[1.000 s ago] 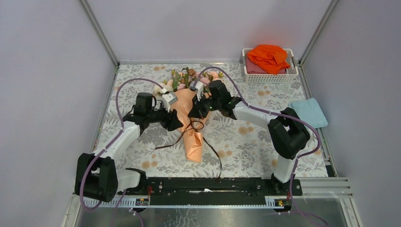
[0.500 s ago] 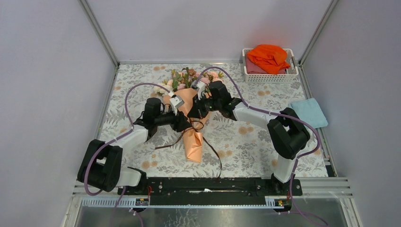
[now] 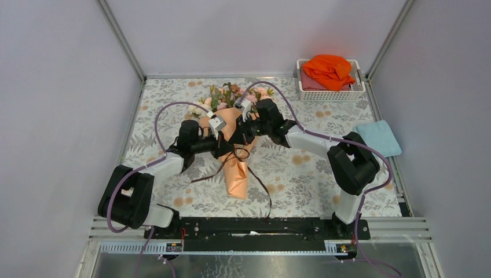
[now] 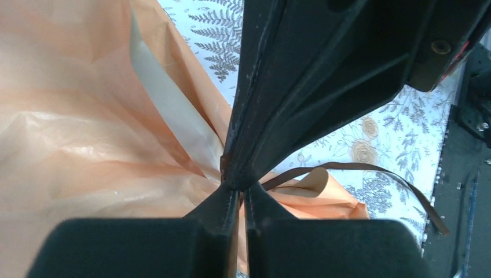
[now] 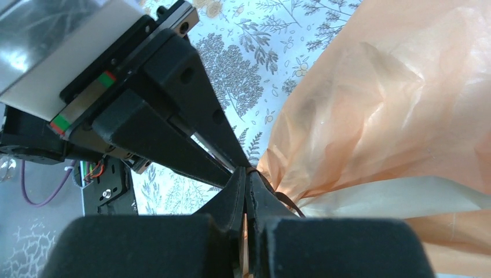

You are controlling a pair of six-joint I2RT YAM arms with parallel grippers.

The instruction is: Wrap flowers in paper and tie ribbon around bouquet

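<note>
Left wrist: left hand (image 4: 240, 194) meets right hand (image 4: 234, 171) at ribbon (image 4: 359, 167).

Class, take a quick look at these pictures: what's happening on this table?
A robot is tying up a bouquet. The flowers are already wrapped in peach paper, and the dark ribbon circles the cone's middle, its tails loose on the table. The left gripper and right gripper meet tip to tip there, both pinched shut; which holds the ribbon is unclear.
</note>
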